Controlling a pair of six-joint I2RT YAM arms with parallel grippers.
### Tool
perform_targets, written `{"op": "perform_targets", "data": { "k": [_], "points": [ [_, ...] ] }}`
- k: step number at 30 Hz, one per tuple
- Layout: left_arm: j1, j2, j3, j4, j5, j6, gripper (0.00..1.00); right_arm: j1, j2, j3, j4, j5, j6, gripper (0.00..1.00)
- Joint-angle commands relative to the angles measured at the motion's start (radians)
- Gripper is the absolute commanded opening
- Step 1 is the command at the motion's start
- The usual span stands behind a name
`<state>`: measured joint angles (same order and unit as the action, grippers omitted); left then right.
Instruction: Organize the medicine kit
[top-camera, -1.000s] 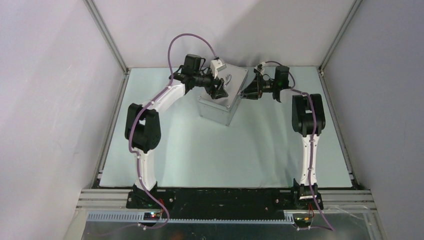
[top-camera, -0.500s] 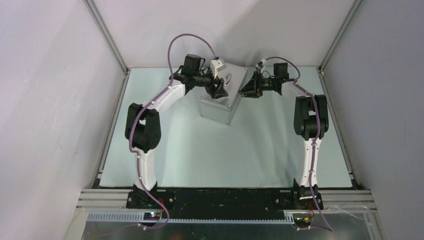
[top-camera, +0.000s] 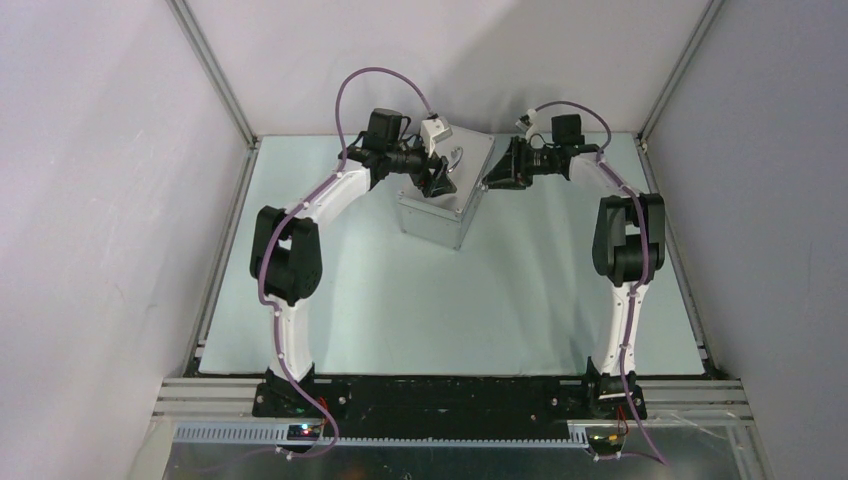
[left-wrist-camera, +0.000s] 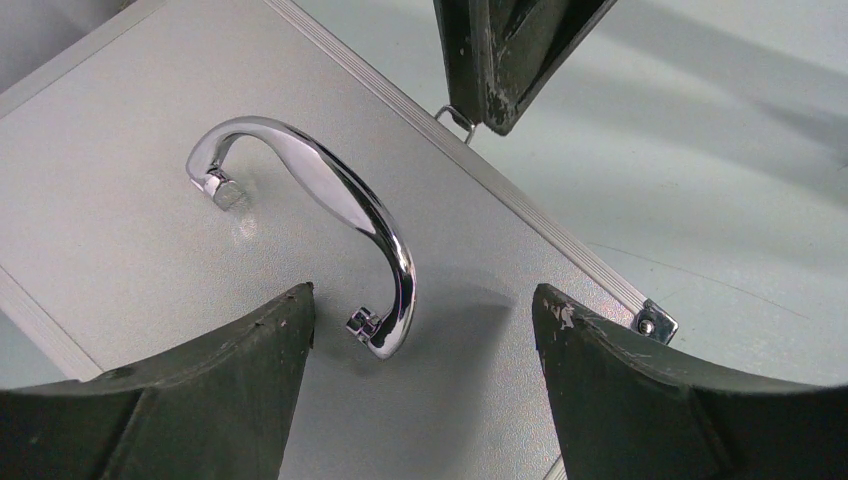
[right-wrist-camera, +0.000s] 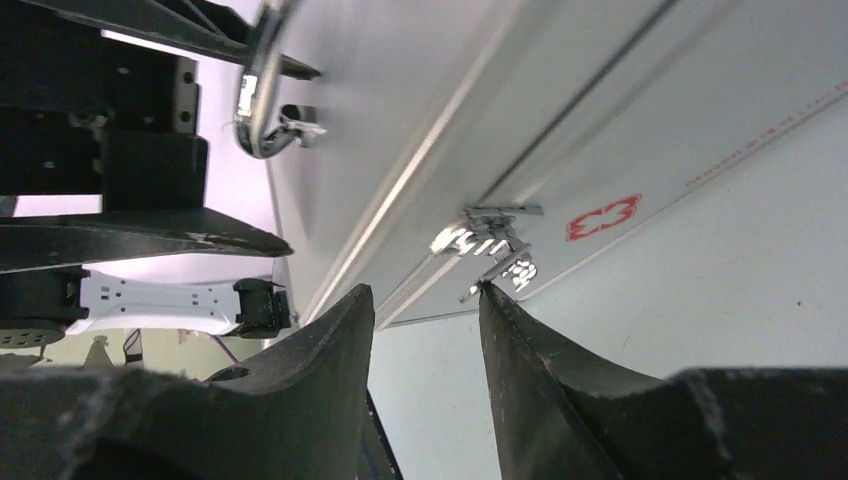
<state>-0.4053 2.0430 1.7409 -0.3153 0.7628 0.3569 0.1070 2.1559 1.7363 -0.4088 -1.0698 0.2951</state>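
The medicine kit (top-camera: 432, 222), a silver case, stands at the back middle of the table with its lid down. My left gripper (top-camera: 438, 182) hovers open just over the lid (left-wrist-camera: 120, 180), its fingers (left-wrist-camera: 200, 390) on either side of one end of the curved chrome handle (left-wrist-camera: 330, 195). My right gripper (top-camera: 493, 180) is open at the case's right side (right-wrist-camera: 700, 100), beside the red mark (right-wrist-camera: 603, 217). One fingertip (right-wrist-camera: 495, 300) touches the metal latch (right-wrist-camera: 497, 243), whose flap sticks out. The right gripper's fingers (left-wrist-camera: 510, 50) also show in the left wrist view.
The pale table (top-camera: 450, 310) is walled by a metal frame (top-camera: 215, 90) and grey panels at the left, back and right. Both arm bases sit on the black rail (top-camera: 450, 395) at the near edge. No other loose object shows.
My right arm's elbow has swung right and its wrist has moved towards the back, while its gripper stays at the case's right edge. The left arm and the case have not moved.
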Motion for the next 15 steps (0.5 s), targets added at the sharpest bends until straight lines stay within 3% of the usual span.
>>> {"op": "perform_targets", "data": {
  "k": [1, 11, 15],
  "points": [
    [-0.004, 0.084, -0.066, -0.18, -0.041, -0.046, 0.84, 0.004, -0.084, 0.083, -0.015, -0.047, -0.024, 0.47],
    [-0.002, 0.083, -0.07, -0.172, -0.044, -0.049, 0.84, 0.021, -0.023, 0.114, 0.017, -0.059, 0.003, 0.48],
    [-0.003, 0.078, -0.076, -0.172, -0.048, -0.051, 0.84, 0.011, -0.037, 0.1, 0.0, -0.037, -0.063, 0.52]
  ]
}}
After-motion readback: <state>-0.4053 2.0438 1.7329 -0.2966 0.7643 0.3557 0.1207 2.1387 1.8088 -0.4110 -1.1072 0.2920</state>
